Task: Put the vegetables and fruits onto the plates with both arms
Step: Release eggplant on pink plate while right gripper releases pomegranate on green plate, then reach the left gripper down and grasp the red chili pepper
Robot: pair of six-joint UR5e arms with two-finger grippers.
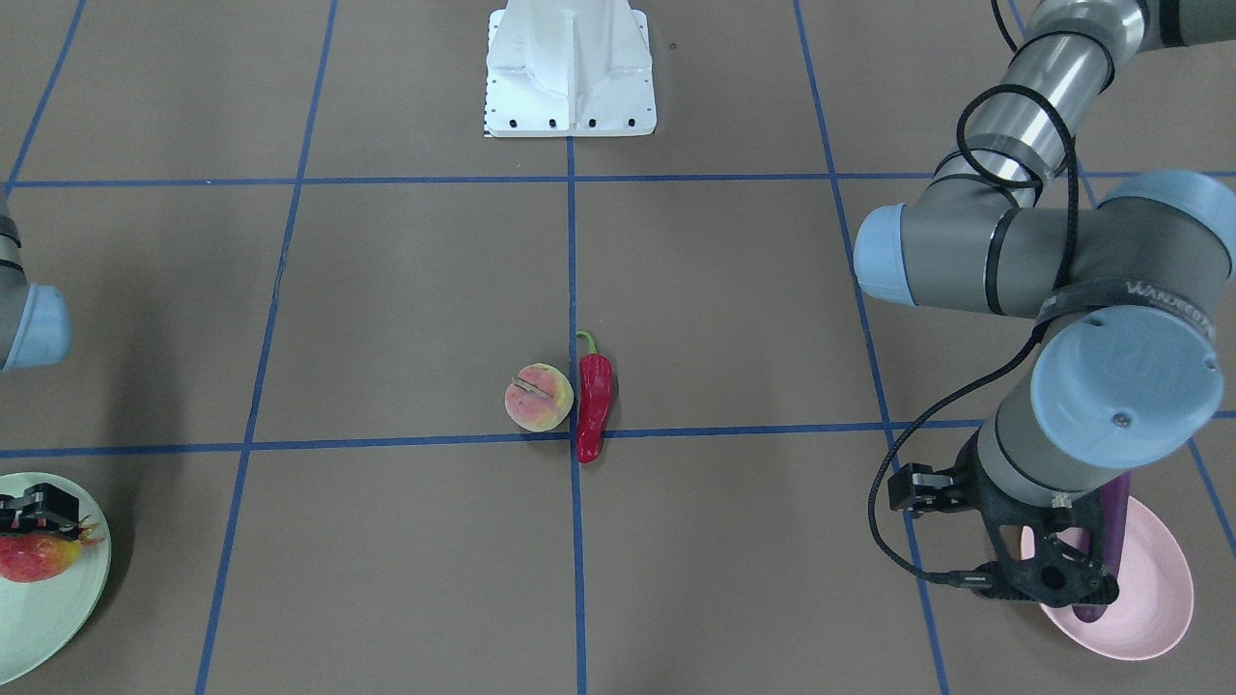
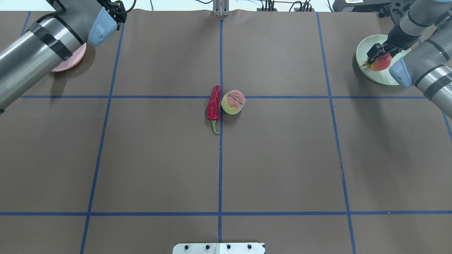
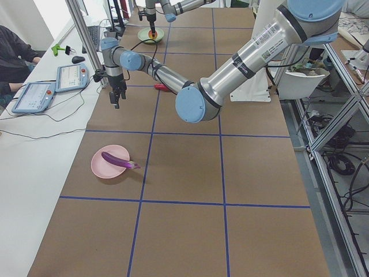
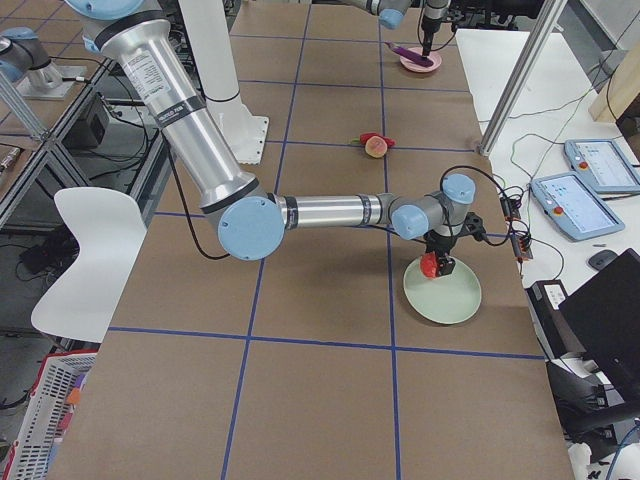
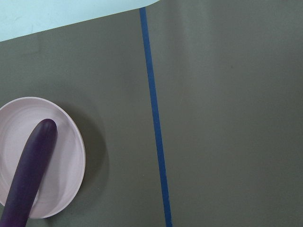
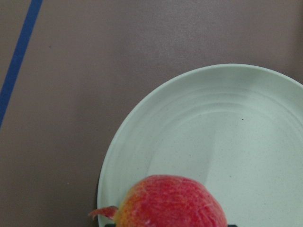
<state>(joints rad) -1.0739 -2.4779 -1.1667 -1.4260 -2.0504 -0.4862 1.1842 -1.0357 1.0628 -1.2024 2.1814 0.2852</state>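
On the pale pink plate lies the purple eggplant, free of any grip. My left gripper hangs above it, open and holding nothing; its fingers stay outside the left wrist view, which shows the eggplant on the plate. At the other end, my right gripper is opening around the round red-and-yellow fruit low over the mint green plate; I cannot tell whether the fruit touches it. The peach and red chili pepper lie side by side at the table's middle.
The white base block stands at the robot's edge of the table. Blue tape lines divide the brown surface into squares. Beside the table, tablets and a seated person are near the left arm's end.
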